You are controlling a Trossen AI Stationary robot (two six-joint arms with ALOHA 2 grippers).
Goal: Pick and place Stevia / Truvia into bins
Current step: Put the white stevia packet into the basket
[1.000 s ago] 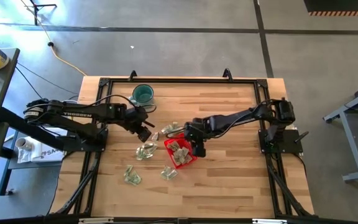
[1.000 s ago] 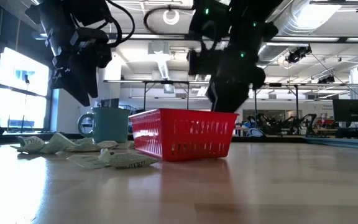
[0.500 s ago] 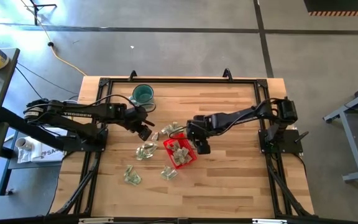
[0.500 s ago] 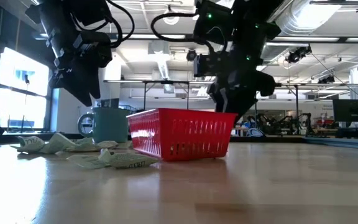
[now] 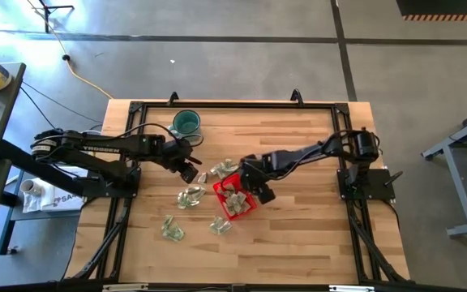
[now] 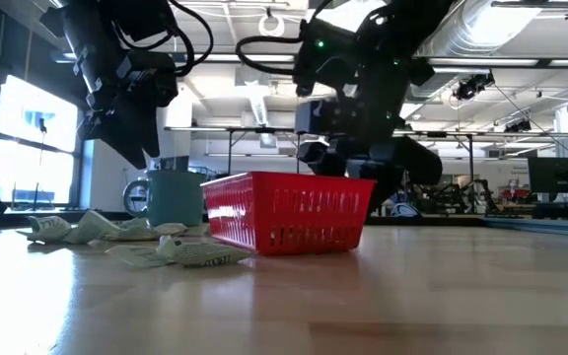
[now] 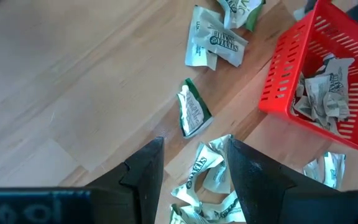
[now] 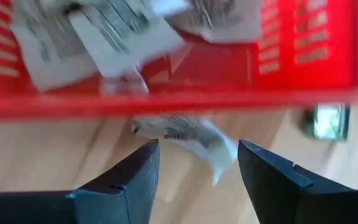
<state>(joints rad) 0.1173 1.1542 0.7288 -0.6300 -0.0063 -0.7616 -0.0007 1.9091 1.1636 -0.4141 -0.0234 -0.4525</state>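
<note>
The red bin [image 5: 219, 190] stands mid-table with several crumpled Stevia sachets [image 8: 104, 31] inside. More sachets lie on the wood around it [image 5: 190, 197], [image 5: 172, 230], [image 5: 223, 168]. My right gripper [image 8: 194, 146] is open and hangs low at the bin's right side, behind the bin in the low view [image 6: 363, 158]. A blurred sachet [image 8: 182, 132] shows ahead of its fingers, just outside the bin's wall [image 8: 166, 102]. My left gripper [image 7: 191, 149] is open above a loose clump of sachets [image 7: 207, 174] left of the bin, touching none.
A teal mug [image 5: 186, 123] stands at the far side, left of centre, seen behind the sachets in the low view [image 6: 171, 197]. A single sachet [image 7: 191, 112] lies between my left gripper and the bin. Bare wood stretches across the table's right half and near edge.
My right gripper has come down beside the red bin and has rolled about its own axis. It now sits lower behind the bin's rim in the low view. The left arm has kept still.
</note>
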